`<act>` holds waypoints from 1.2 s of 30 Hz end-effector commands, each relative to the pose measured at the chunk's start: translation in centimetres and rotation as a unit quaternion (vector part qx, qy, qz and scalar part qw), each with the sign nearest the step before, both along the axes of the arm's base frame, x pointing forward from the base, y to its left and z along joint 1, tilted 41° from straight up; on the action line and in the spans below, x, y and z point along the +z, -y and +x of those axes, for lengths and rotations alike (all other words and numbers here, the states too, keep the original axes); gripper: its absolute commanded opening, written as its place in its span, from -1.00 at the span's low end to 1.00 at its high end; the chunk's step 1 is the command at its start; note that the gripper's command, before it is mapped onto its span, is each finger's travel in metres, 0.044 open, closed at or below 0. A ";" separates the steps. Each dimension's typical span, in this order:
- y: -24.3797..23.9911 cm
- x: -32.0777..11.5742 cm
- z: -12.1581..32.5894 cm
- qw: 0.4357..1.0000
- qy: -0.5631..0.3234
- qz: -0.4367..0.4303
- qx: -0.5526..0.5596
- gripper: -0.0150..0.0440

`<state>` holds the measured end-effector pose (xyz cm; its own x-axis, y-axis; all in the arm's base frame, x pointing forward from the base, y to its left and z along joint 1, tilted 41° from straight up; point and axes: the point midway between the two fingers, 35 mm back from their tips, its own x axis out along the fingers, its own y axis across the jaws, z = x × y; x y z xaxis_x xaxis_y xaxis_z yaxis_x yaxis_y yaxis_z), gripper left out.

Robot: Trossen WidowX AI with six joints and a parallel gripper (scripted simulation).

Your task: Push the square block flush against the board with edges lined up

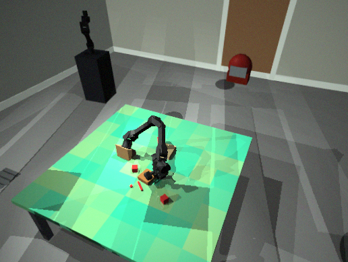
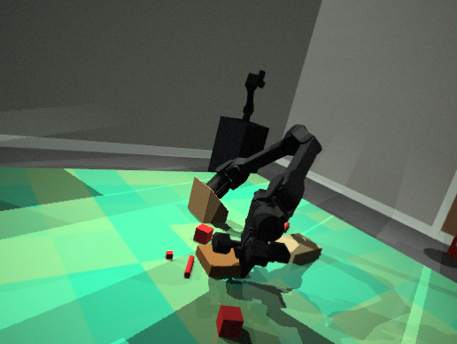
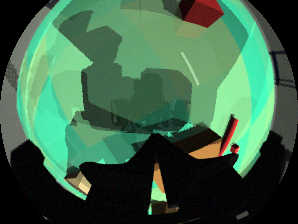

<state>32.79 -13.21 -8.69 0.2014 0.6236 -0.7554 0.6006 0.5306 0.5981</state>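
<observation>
The orange-brown square block [image 1: 143, 179] [image 2: 213, 258] [image 3: 206, 150] lies flat on the table, partly behind the hand in the top and exterior views. The pale tan board [image 1: 172, 152] [image 2: 306, 249] [image 3: 80, 183] lies on the far side of the hand from the block, partly covered by the arm. A gap of table shows between the two. My gripper [image 1: 156, 182] [image 2: 244, 274] [image 3: 154, 136] is shut and empty. It is low, with its fingertips close beside the block's side; whether they touch it is unclear.
One red cube [image 1: 135, 168] [image 2: 204, 233] lies near the block, another [image 1: 164, 199] [image 2: 229, 321] [image 3: 200, 11] in front. A red rod [image 1: 140, 186] [image 2: 189, 266] [image 3: 229, 135] and tiny red cube [image 1: 131, 186] [image 2: 169, 254] lie beside the block. A brown box [image 1: 123, 152] [image 2: 200, 200] stands at the arm's base.
</observation>
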 end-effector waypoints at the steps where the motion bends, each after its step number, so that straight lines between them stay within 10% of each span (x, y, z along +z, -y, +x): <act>1: 0.4 -0.4 0.5 1.000 -0.002 0.000 0.002 -0.49; 36: 4.9 3.3 1.4 1.000 0.013 -0.006 0.019 -0.49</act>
